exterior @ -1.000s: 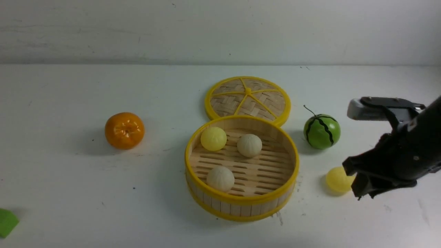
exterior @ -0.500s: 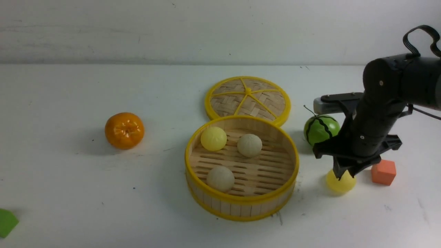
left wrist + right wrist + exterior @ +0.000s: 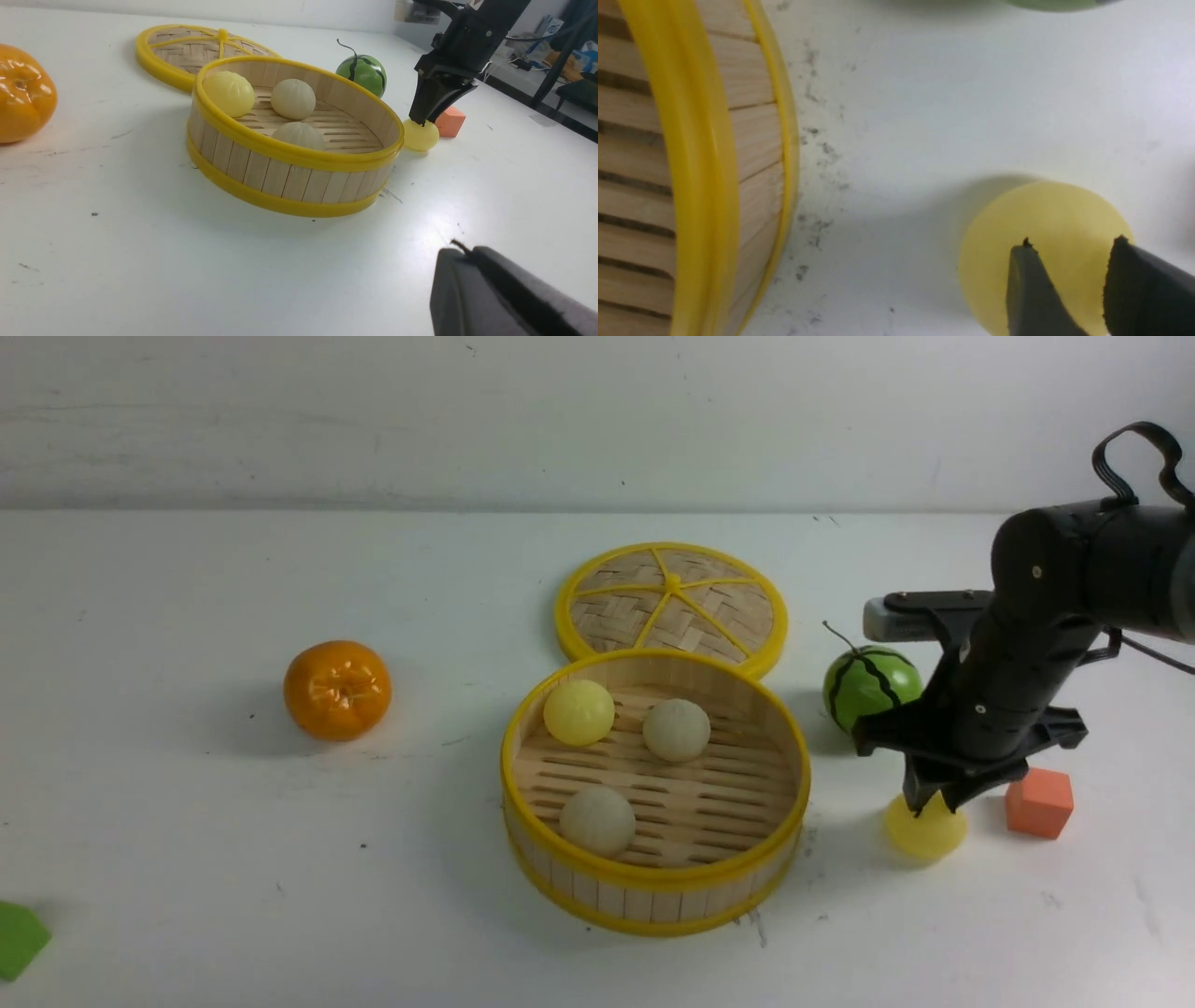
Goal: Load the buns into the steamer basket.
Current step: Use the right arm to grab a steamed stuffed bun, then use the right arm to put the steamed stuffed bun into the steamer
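The white table [image 3: 187,859] has the steamer basket [image 3: 653,877] sitting near its middle, and I'll place everything from that. Its flat woven lid [image 3: 672,602] lies just behind the basket, touching or nearly touching the back rim.

The right gripper [image 3: 929,800] hangs to the right of the basket, pointing almost straight down. Its tips are right on top of the one bun outside the basket, and the wrist camera shows them apart by about half the bun's width and not around it. The left gripper [image 3: 460,252] is held up on the near side of the basket, well apart from it, with its jaws together as far as I can see.

A glossy orange fruit [image 3: 337,690] sits well to the left of the basket. A green watermelon ball [image 3: 864,686] is just off its right rear.

Three buns lie on the slatted floor: a pale yellow one [image 3: 579,711] and an off-white one [image 3: 676,729] towards the back, and another off-white one [image 3: 597,820] near the front. The fourth, pale yellow bun [image 3: 924,833], rests on the table just to the basket's right, with a small orange cube [image 3: 1038,802] a little farther out.

So I'd say the job is at the last pick. The jaws need to spread wider than the bun and sink round its middle before closing. A round bun could easily squirt away.
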Controlling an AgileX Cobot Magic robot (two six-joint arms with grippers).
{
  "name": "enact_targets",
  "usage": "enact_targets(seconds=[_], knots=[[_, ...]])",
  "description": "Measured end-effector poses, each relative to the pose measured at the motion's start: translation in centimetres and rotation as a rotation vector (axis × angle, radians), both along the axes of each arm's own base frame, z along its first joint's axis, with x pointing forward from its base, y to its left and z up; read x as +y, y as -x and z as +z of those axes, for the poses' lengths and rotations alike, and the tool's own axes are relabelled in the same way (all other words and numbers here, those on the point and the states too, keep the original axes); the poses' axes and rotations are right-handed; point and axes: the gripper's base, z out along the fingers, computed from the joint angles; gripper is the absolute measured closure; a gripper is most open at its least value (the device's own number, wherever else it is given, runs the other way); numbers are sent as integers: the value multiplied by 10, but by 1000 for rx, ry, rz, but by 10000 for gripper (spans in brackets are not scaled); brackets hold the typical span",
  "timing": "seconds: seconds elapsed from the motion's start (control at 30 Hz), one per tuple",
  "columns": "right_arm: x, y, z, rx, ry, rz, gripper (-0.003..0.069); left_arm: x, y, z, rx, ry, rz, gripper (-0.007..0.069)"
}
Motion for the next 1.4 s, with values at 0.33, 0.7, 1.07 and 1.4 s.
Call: enact_targets(seconds=[0.33,0.7,1.07,1.4], knots=[[0,-2,-9,23,3,-3,421,0,0,0,0,0,0,613],[0,-1,-10,31,8,8,629,0,0,0,1,1,0,603],[13,21,53,-82,-27,95,660,0,0,0,2,2,0,594],[98,37,94,-177,-223,320,655,0,0,0,2,2,0,585]])
